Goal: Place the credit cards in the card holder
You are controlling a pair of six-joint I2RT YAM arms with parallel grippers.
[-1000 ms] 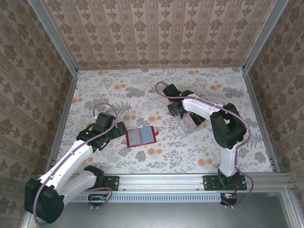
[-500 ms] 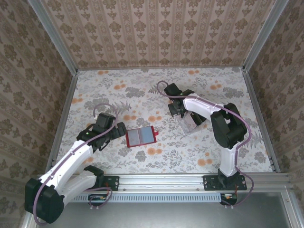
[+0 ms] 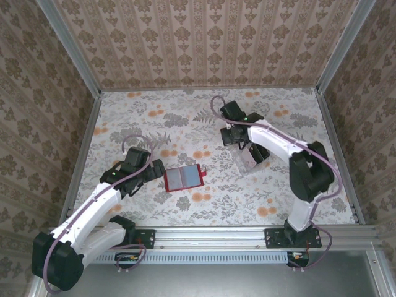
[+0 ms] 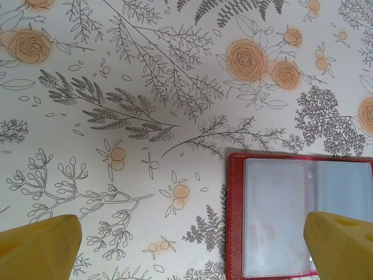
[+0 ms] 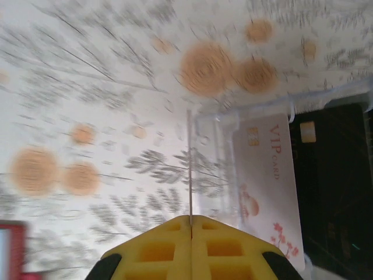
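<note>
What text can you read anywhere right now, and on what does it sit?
"VIP CARD": on the pale pink rectangular card in the clear plastic tray.
Nothing legible on the black card beside it: dark, blurred.
No text on the red folding wallet.

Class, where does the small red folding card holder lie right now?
In the top view the red card holder lies open on the floral table, slightly left of centre, just right of the left gripper.

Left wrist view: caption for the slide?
Open left pincer poised at the open red card holder on the floral table.
</note>
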